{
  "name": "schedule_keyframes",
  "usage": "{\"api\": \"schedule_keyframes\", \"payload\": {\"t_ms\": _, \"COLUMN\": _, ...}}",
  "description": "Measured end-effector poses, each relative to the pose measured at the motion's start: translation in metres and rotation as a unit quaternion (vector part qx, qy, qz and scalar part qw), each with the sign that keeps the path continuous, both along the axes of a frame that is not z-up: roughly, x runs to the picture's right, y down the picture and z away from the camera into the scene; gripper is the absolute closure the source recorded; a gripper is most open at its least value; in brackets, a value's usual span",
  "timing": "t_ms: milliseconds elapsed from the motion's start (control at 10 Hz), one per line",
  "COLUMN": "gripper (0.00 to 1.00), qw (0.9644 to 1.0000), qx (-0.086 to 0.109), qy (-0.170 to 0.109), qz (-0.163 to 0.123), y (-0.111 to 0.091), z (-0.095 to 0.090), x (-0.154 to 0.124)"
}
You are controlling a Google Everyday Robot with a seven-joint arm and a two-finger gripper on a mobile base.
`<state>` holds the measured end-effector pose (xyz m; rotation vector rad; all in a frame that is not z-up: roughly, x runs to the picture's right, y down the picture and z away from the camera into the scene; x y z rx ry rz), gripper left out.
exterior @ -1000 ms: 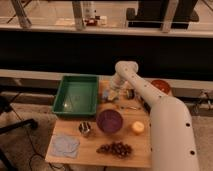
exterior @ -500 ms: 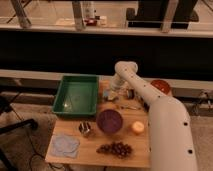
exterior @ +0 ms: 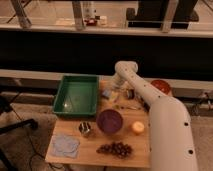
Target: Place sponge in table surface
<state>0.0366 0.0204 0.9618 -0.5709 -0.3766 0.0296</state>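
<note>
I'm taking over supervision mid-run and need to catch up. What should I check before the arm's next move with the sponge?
1. Gripper over the table surface, at its far end beside the green tray: ok.
2. Sponge located, pale block at the gripper: ok.
3. Sponge resting on the wood or held above it: cannot tell.
4. Jaws' state: cannot tell.
5. Sponge outside the tray: ok.
6. Purple bowl and yellow-orange puck apart from the sponge: ok.

1. A dark counter front [exterior: 75, 50] runs across behind the table.
2. A pale ledge [exterior: 30, 75] runs below it.
3. Glass panels with light frames [exterior: 77, 14] stand above.
4. The floor [exterior: 30, 107] is grey.
5. The gripper [exterior: 114, 90] hangs at the table's far edge.
</note>
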Motion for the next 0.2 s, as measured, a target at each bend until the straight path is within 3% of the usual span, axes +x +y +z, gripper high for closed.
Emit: {"api": "schedule_keyframes", "payload": {"t_ms": 200, "gripper": 0.2, "qw": 1.0, "qx": 0.009, "qy": -0.004, "qz": 0.003, "y": -0.0031, "z": -0.004, "x": 0.001}}
